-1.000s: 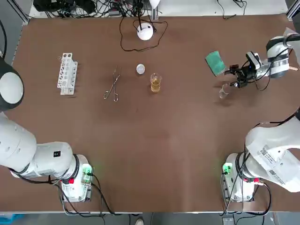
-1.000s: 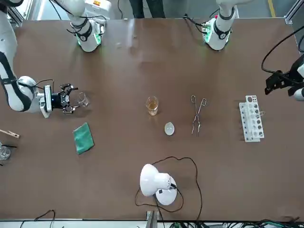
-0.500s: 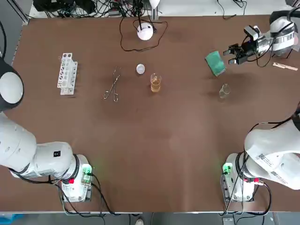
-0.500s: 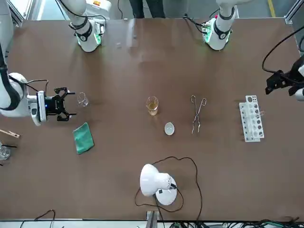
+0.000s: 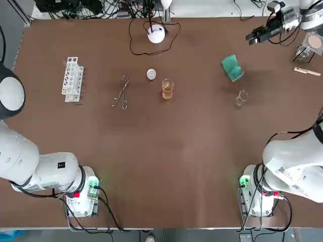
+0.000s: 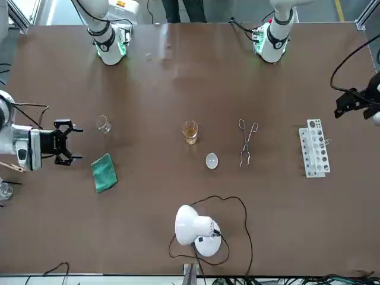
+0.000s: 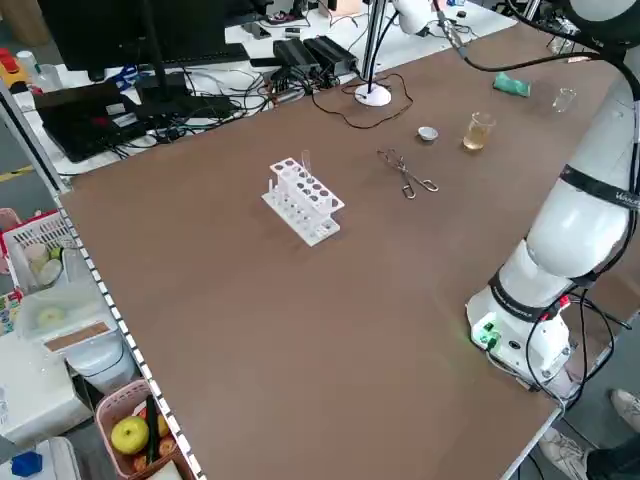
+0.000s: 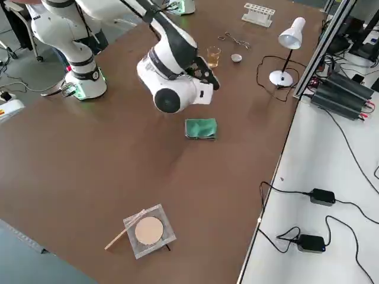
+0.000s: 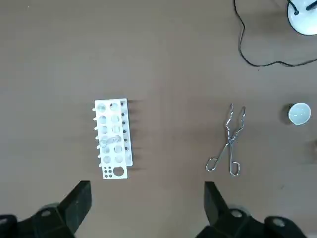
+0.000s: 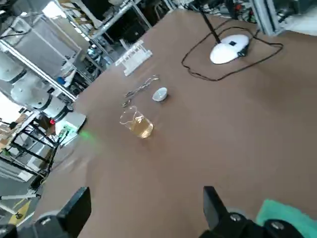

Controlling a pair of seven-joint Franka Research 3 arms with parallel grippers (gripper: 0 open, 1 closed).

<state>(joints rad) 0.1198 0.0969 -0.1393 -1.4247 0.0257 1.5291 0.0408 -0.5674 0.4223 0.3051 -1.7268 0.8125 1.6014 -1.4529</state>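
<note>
Now right gripper (image 6: 72,142) hangs near folded green cloth (image 6: 104,172).

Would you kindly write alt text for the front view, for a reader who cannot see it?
The right gripper hovers open beside a green cloth and a small clear beaker. Elsewhere are an amber-filled beaker, tongs and a desk lamp; the left gripper hangs open near a test-tube rack.

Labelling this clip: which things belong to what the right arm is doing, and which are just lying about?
In hand: right gripper, open, hovering near the far right corner; green cloth and empty beaker nearest it.
Lying about: amber beaker, tongs, test-tube rack, desk lamp, small white dish; left gripper, open, near the rack.
</note>
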